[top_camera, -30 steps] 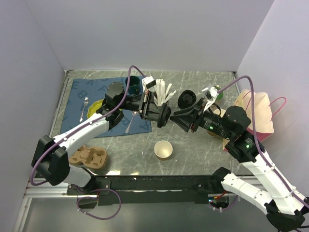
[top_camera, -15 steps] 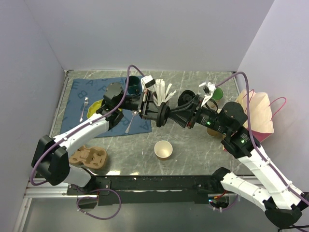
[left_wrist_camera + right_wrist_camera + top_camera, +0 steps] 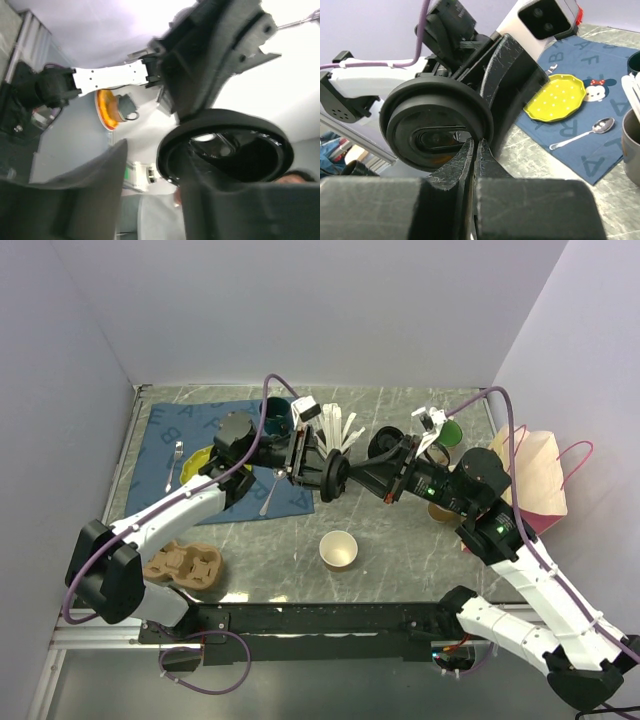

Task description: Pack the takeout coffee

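The round black lid [image 3: 436, 125] stood on edge in mid-air, its axis level between the arms. The right gripper [image 3: 475, 147] pinched its rim, the left gripper [image 3: 152, 167] was parted, and the tan cup [image 3: 338, 550] sat uncapped.

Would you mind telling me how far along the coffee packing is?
Done: nothing packed yet; the paper cup stands lidless on the table. In hand: the right gripper pinches the black lid by its rim in mid-air, the left gripper open beside it. Left, probably: cap the cup and put it in the paper bag.
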Controlling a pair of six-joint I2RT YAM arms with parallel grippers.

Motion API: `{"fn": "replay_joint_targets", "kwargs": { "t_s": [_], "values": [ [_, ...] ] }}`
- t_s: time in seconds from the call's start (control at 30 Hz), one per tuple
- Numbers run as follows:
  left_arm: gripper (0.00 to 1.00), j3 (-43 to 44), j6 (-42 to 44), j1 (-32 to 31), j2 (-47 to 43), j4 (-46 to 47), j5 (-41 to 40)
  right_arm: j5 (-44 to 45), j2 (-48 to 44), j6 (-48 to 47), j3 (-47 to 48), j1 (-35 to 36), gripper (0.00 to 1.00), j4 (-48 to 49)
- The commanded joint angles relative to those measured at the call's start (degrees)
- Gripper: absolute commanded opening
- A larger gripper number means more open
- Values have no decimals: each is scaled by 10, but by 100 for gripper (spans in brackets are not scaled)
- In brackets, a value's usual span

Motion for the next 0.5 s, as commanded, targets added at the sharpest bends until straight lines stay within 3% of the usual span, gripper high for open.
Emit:
{"fn": "replay_joint_targets", "kwargs": {
  "t_s": [0.0, 0.07, 0.1, 0.23, 0.37, 0.47],
  "values": [
    [60, 4, 67, 0, -30, -88, -33, 24, 0, -9, 38, 1, 0, -9],
    [72, 18, 137, 9, -43, -153, -55, 52, -1, -13, 58, 1, 0, -46],
    [74, 25, 195, 14, -49, -238, -91, 62, -1, -17, 67, 2, 0, -67],
    [97, 34, 273, 71, -81, -396, -207, 110, 7, -31, 120, 1, 0, -212],
    [97, 11, 285, 123, -114, -449, -261, 141, 44, -26, 183, 2, 0, -348],
    [96, 13, 325, 157, -116, -552, -325, 169, 66, -10, 204, 9, 0, -441]
  ]
}}
